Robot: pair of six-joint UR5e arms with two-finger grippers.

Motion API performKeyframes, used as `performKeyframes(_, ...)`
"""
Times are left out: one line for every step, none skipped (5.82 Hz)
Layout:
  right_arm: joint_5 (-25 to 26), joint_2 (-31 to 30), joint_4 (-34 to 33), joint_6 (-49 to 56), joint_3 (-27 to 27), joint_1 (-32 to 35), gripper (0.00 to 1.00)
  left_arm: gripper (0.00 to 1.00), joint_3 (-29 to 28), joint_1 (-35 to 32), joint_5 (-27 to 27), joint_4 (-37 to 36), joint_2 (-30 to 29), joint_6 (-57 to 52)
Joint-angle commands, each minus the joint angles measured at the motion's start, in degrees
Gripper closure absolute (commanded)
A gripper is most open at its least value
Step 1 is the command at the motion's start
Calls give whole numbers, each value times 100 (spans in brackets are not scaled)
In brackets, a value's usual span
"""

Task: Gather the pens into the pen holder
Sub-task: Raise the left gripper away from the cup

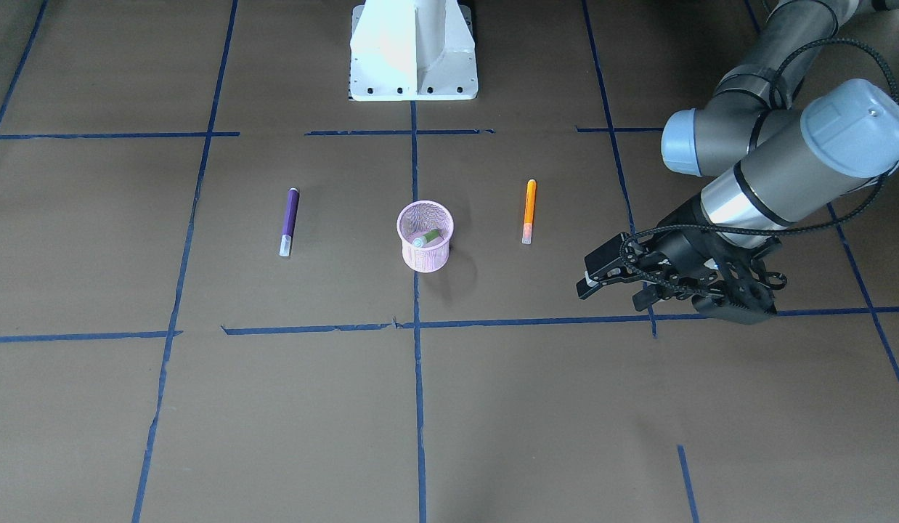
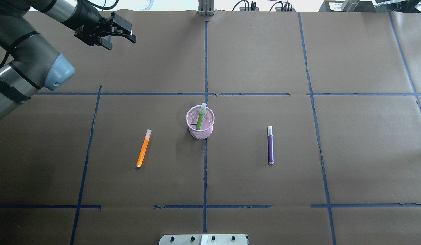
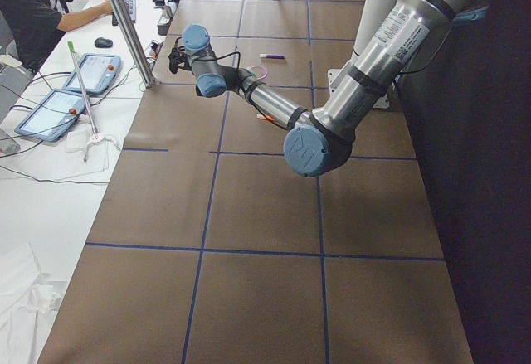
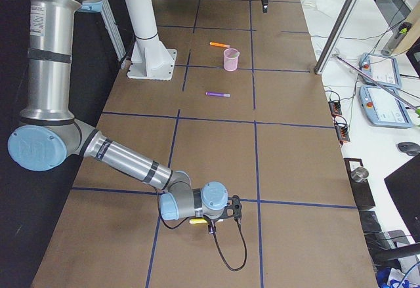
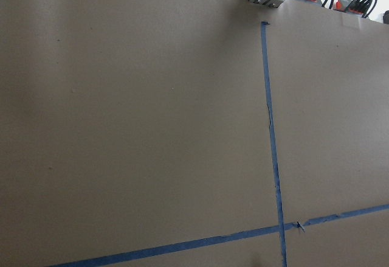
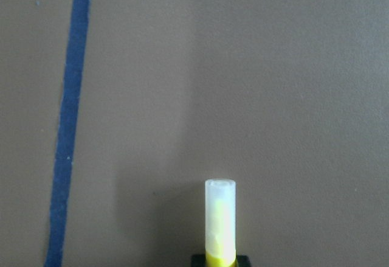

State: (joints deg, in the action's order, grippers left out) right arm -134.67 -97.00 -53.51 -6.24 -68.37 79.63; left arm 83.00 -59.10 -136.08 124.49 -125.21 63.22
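The pink mesh pen holder (image 2: pixel 200 131) stands at the table's centre with a green pen (image 2: pixel 200 117) leaning inside it. An orange pen (image 2: pixel 143 149) lies flat to its left and a purple pen (image 2: pixel 270 145) to its right, both apart from the cup. My left gripper (image 2: pixel 123 32) hovers open and empty over the far left of the table, well away from the orange pen (image 1: pixel 529 211). My right gripper (image 6: pixel 220 261) sits low at the table's right end, closing on a yellow pen (image 6: pixel 220 227) with a whitish cap.
Blue tape lines divide the brown paper surface into squares. The white robot base (image 1: pixel 413 51) stands at the robot's edge of the table. A person (image 3: pixel 37 7), tablets (image 3: pixel 58 111) and a metal post (image 3: pixel 124 24) are beyond the far edge.
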Motion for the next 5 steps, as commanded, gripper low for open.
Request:
performKeyframes(2, -38, -2, 0, -10, 0, 93, 0, 14, 13, -15, -13, -12, 6)
performKeyframes(-41, -21, 7, 0, -123, 8, 99, 0, 23, 13, -7, -30, -3, 6)
performKeyframes(-51, -21, -71, -9, -455, 8, 100, 0, 58, 30, 2, -230, -3, 6)
performKeyframes(-51, -21, -72, -9, -745, 26, 100, 0, 58, 248, 20, -302, 49, 6)
performKeyframes(-77, -56, -81, -17, -1287, 174, 100, 0, 76, 520, 81, -686, 15, -2)
